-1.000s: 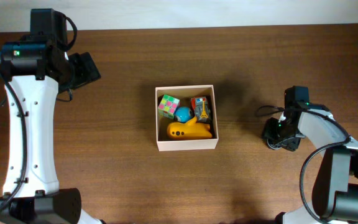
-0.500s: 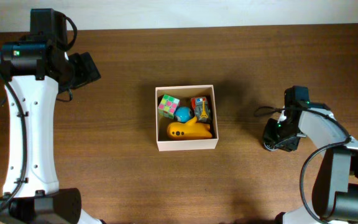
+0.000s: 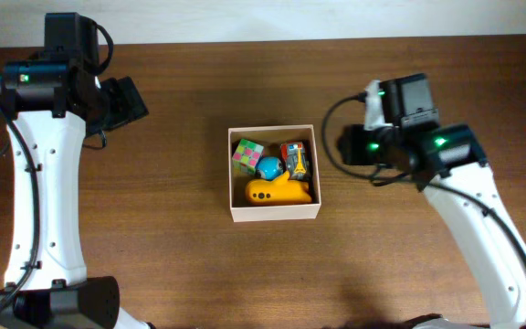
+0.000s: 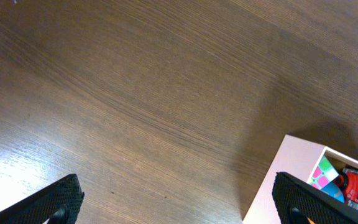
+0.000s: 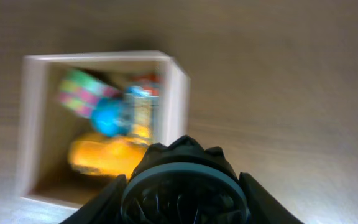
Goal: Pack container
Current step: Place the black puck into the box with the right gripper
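Observation:
The container (image 3: 274, 211) is a square cream-walled box at the table's middle. It holds a multicoloured cube (image 3: 247, 154), a blue ball (image 3: 269, 167), a red and orange toy (image 3: 295, 157) and a yellow toy (image 3: 277, 191). My right gripper (image 3: 351, 146) hovers just right of the box. In the right wrist view it (image 5: 182, 208) is shut on a black round toy with a grey ring (image 5: 182, 180), with the box (image 5: 179, 87) blurred behind. My left gripper (image 3: 131, 100) is open and empty at the far left. Its view shows its fingertips (image 4: 182, 211) wide apart and the box corner (image 4: 284, 174).
The dark wooden table (image 3: 172, 265) runs to a pale wall strip along the far edge. My left arm's white link (image 3: 44, 201) stretches down the left side. My right arm's white link (image 3: 482, 228) crosses the right front.
My right arm has lifted from the table at the far right and swung left and farther back to beside the box, carrying the black round toy. The left arm has not moved.

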Robot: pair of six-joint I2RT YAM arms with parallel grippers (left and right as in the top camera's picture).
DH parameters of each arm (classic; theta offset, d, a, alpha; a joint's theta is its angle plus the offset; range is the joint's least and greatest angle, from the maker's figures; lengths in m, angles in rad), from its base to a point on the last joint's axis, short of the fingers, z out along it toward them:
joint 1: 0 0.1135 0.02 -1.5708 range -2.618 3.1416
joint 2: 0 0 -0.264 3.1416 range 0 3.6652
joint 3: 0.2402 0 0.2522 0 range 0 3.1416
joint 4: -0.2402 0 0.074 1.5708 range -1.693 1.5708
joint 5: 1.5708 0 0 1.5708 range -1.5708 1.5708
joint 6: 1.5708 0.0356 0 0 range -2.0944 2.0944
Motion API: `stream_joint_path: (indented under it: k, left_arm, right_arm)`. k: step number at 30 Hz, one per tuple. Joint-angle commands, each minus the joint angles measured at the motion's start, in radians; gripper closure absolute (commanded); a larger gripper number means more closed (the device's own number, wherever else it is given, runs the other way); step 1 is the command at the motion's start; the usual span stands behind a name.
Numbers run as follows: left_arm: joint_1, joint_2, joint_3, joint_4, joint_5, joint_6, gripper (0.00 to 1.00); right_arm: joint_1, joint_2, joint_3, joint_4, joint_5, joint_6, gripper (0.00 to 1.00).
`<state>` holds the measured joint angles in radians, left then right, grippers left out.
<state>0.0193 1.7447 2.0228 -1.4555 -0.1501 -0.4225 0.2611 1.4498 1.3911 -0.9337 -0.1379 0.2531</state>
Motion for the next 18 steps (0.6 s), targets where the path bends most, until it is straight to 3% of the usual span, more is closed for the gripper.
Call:
stream_joint_path:
  k: [1, 5, 8, 10, 13, 18]
  left_arm:
    - [0.003, -0.010, 0.011, -0.001, -0.007, 0.009, 0.01]
    - [0.003, -0.010, 0.011, -0.001, -0.007, 0.008, 0.01]
    - [0.003, -0.010, 0.011, -0.001, -0.007, 0.008, 0.01]
    - [0.003, -0.010, 0.011, -0.001, -0.008, 0.009, 0.01]
    - [0.003, -0.010, 0.011, -0.001, -0.007, 0.008, 0.01]
    - [0.003, -0.010, 0.011, -0.001, -0.007, 0.008, 0.01]
  right_arm:
    - [0.106, 0.032, 0.006, 0.044, 0.006, -0.013, 0.52]
    - [0.206, 0.133, 0.006, 0.144, 0.050, -0.019, 0.52]
    - [0.250, 0.229, 0.006, 0.232, 0.053, -0.105, 0.51]
    - [0.269, 0.298, 0.006, 0.287, 0.051, -0.140, 0.36]
    - [0.271, 0.322, 0.006, 0.300, 0.051, -0.145, 0.29]
    - [0.271, 0.258, 0.072, 0.195, -0.018, -0.145, 0.07]
